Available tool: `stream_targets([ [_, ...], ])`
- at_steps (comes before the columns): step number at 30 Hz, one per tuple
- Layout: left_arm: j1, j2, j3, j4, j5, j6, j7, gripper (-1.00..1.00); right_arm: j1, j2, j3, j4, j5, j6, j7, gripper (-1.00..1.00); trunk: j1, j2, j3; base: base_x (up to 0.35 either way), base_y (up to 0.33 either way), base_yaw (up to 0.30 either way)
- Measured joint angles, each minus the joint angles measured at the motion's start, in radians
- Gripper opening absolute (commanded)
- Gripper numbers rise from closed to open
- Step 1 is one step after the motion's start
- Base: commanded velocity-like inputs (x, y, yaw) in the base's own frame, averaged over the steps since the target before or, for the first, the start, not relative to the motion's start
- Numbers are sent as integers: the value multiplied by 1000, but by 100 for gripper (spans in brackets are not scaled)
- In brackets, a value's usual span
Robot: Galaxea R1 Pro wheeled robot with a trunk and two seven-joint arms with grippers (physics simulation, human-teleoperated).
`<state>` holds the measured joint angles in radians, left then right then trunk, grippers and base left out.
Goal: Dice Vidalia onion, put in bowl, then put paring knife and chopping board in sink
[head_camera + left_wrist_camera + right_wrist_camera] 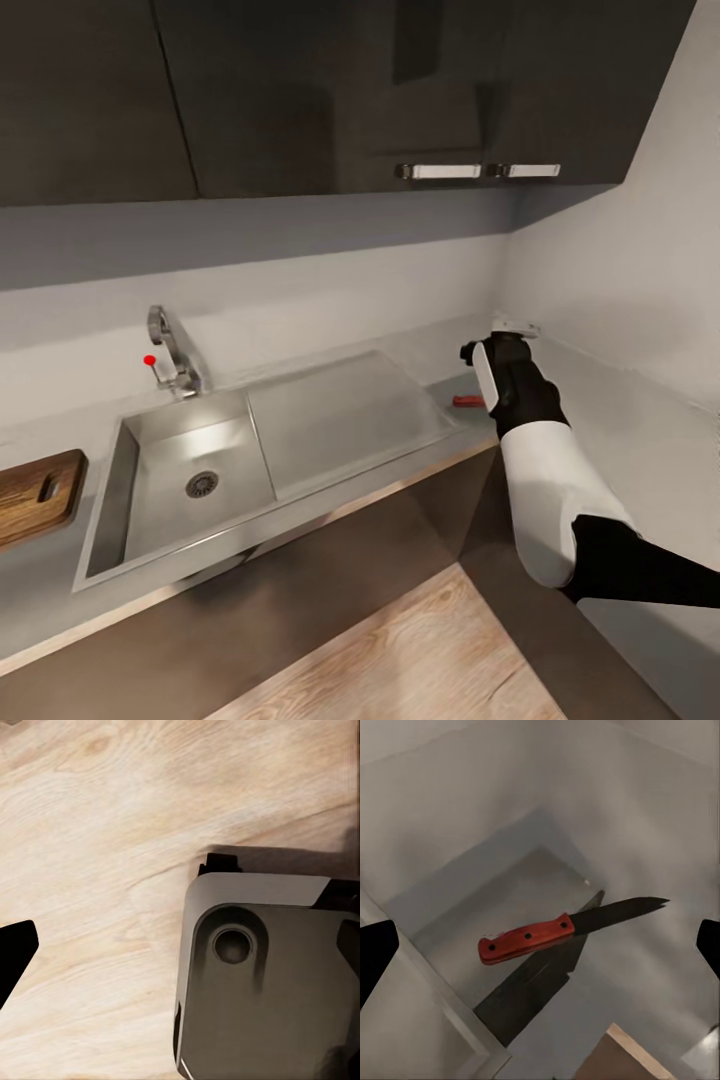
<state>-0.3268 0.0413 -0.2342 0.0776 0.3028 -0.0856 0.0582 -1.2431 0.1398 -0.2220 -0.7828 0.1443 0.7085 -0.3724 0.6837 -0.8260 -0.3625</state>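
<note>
Grey countertop (640, 440) holds the sink (180, 480); the chopping board (35, 495) is cut off at the frame's edge. Right gripper (540, 945) hangs spread wide over the paring knife (562, 931), half hidden behind that arm.

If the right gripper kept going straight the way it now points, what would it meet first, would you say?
Most likely the paring knife, lying on the grey countertop between the open fingers in the right wrist view. How far off it lies is hard to judge.
</note>
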Motion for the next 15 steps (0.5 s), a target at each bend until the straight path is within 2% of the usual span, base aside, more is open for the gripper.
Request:
stream_targets([
  [15,0,-1,0,0,0,0,0,100,0,3,5,48,0,0,6,100,0,0,0,2,-8,0],
])
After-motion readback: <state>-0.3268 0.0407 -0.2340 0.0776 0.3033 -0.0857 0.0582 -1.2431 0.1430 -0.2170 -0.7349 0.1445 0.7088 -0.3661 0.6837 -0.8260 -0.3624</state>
